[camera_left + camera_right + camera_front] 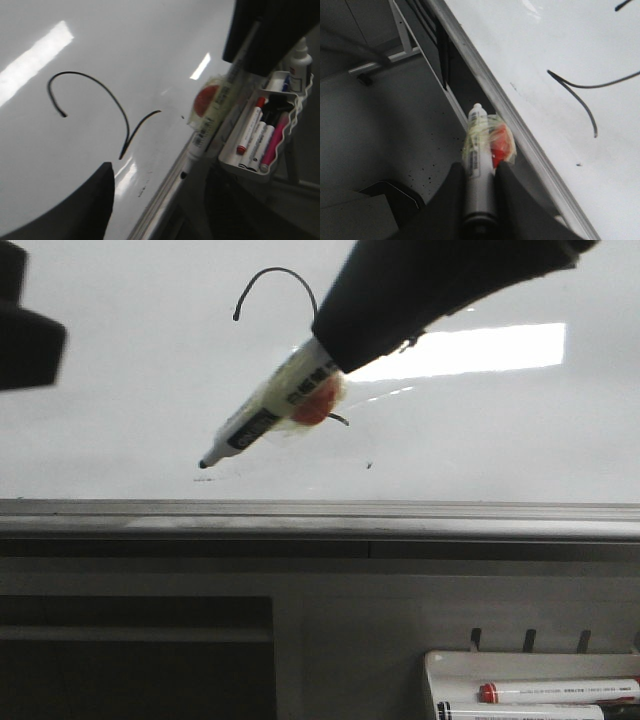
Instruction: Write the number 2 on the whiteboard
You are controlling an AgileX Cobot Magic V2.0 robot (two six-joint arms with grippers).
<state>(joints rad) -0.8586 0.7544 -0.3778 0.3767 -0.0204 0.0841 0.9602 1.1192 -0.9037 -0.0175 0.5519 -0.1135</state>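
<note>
- Glossy white whiteboard (130, 390) fills the upper front view, with a bright rectangular light reflection and a grey metal lower edge.
- A thin black line, the unfinished number 2 (95, 102), is on the board: a curved top running down to a sharp point, then a short stroke rising from it.
- The right gripper (480, 172) has its fingers (451, 192) clenched on a white marker (265, 410) with a black label; clear tape holds a red-orange piece against its barrel.
- In the front view the marker slants down to the left, its dark tip close to the board's lower edge; whether the tip touches the board is unclear.
- The left gripper (28, 330) appears as a dark shape at the left edge of the front view; its fingers are apart with nothing between them.
- A small white tray (260, 135) hangs below the board's edge. It holds several markers (250, 132): one with a red cap, one pink, others dark-capped. A white bottle (300, 57) stands at its far end.
</note>
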